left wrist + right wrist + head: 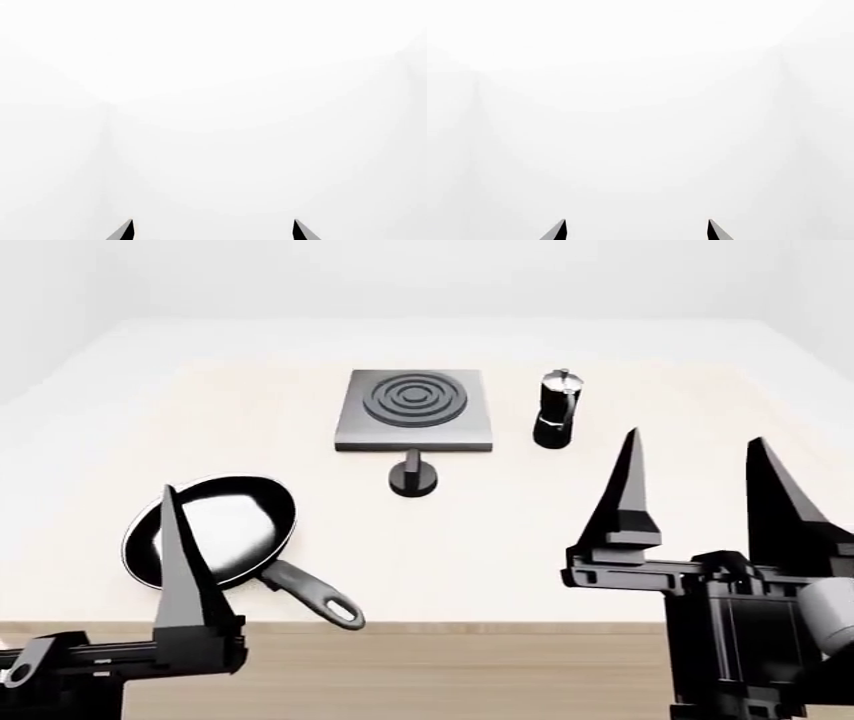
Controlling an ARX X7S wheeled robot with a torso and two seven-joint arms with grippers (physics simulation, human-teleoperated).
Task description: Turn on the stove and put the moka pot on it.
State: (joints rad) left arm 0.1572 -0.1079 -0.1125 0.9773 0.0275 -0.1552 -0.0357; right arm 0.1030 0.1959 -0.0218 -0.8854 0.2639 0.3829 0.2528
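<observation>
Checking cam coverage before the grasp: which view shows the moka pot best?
Head view. The moka pot stands upright and unobstructed on the table, just right of the stove, lid knob and body clear. Both wrist views show only blank white and their own fingertips; no pot in either.

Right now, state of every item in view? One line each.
moka pot: upright on the table, right of the stove, lid shut, not held
stove: burner bare, nothing on it
knob: in front of the stove, untouched
frying pan: empty, flat on the table
left gripper: open, empty
right gripper: open, empty
</observation>
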